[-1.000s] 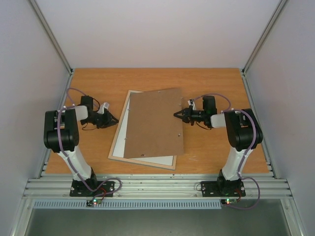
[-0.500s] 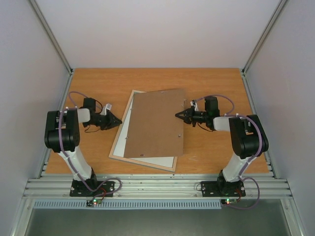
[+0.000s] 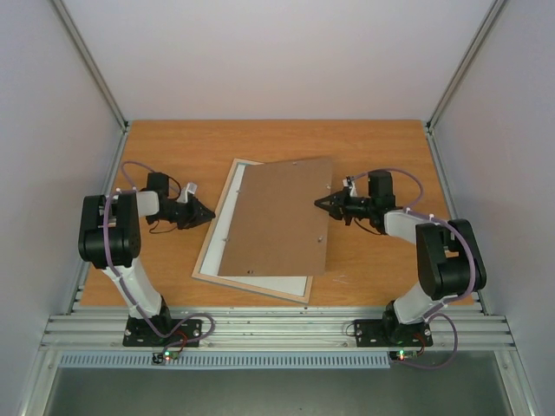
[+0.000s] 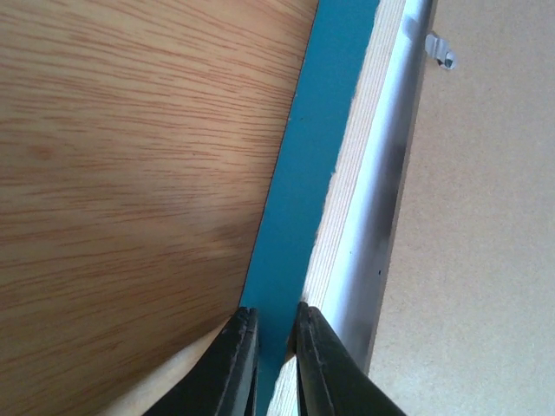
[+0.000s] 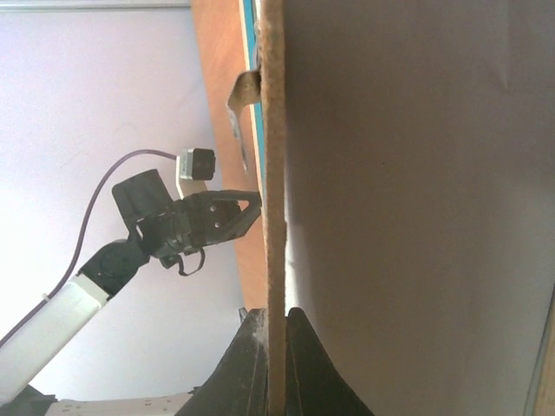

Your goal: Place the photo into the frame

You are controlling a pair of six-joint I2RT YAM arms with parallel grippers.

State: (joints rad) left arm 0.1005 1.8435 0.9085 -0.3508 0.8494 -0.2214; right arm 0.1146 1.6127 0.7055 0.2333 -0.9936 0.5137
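Tabletop (image 3: 373,147), right tool (image 3: 318,202) horizontal, pinching board (image 3: 276,221)

Robotics lab, test cell: you are working inside a purpose-built enclosure, not a home or shop. Plain pale wall panels (image 3: 277,52) box in the wood-grain counter (image 3: 173,143) along its left, far and right edges, and bare metal posts (image 3: 91,65) rise from its far corners. Slotted aluminium rails (image 3: 277,328) run the length of the near edge. The left arm (image 3: 108,238) and right arm (image 3: 438,260) are bolted to them near the two near corners. Purple cables (image 3: 128,164) loop along the arms, and small red and green lights (image 3: 165,356) glow at their bases.
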